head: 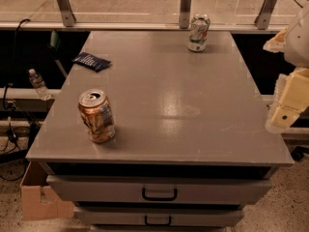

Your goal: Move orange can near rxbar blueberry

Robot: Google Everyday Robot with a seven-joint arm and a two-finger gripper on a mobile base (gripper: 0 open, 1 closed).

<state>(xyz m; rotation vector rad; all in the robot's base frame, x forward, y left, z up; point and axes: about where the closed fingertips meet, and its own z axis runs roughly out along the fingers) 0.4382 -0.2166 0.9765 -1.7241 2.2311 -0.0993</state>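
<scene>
Orange can [96, 116] upright at the front-left of the grey cabinet top [193, 105]; gripper [286, 111] off the right edge.

The orange can is a cylinder with a mottled orange-brown and pale label and a silver lid with pull tab; it stands free, near the front-left corner. The rxbar blueberry [91, 61] is a flat, dark navy rectangular wrapper lying near the left edge, behind the can and well apart from it. A white-and-green can [198, 33], dented and upright, sits at the rear centre-right. The top is a smooth, matte grey slab with a soft sheen. The gripper, a pale, blocky assembly, hangs beside the right edge, clear of every item; it is fully open. Below the top are flat grey drawers [159, 191] with black loop handles. A cardboard box [41, 197] rests on the floor at lower left.
</scene>
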